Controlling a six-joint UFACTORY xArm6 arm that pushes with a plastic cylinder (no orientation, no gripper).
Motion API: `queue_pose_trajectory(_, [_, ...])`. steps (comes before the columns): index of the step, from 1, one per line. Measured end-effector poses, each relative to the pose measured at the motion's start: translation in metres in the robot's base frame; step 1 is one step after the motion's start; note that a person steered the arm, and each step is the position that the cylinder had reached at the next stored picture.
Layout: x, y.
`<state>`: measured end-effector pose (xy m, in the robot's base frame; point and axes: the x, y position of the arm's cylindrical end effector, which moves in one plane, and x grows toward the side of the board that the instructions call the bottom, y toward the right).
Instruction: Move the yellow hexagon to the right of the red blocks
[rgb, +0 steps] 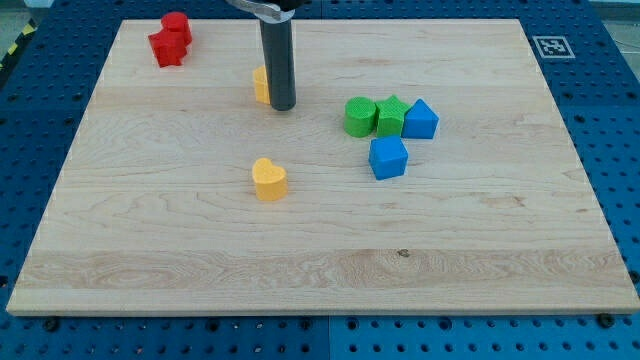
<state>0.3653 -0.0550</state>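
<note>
**Tip set against the yellow hexagon, red blocks far to the upper left**

There are no fingers to call open or closed: my arm ends in a plain dark rod. My tip (283, 107) rests on the counter (330, 250) in the upper middle of the board, just at the right side of the yellow hexagon (260, 85). The rod hides most of that block, so only its left part shows, and I cannot tell whether tip and block truly touch.

Toward the view's bottom from the tip, well apart, sits a yellow heart (269, 180), alone in the middle of the board.

To the view's right of the tip lies a cluster: a green cylinder (360, 116), a green star (391, 116) touching it, and a blue block (420, 120) pressed against the star's right side. A second blue block (388, 158) sits just below this row, near but apart from it.

At the view's top left, two red blocks (171, 40) stand touching each other near the board's corner. The hexagon is to their right, with a stretch of bare wood between.

The counter is a pale wooden board with visible grain. It lies on a blue perforated base (610, 130). A black-and-white marker (552, 46) sits at the view's top right, just off the board's corner.
</note>
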Motion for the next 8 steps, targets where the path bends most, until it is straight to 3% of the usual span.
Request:
queue_pose_trajectory(5, [-0.084, -0.028])
queue_pose_trajectory(7, [-0.089, 0.005])
queue_pose_trajectory(8, [-0.100, -0.019])
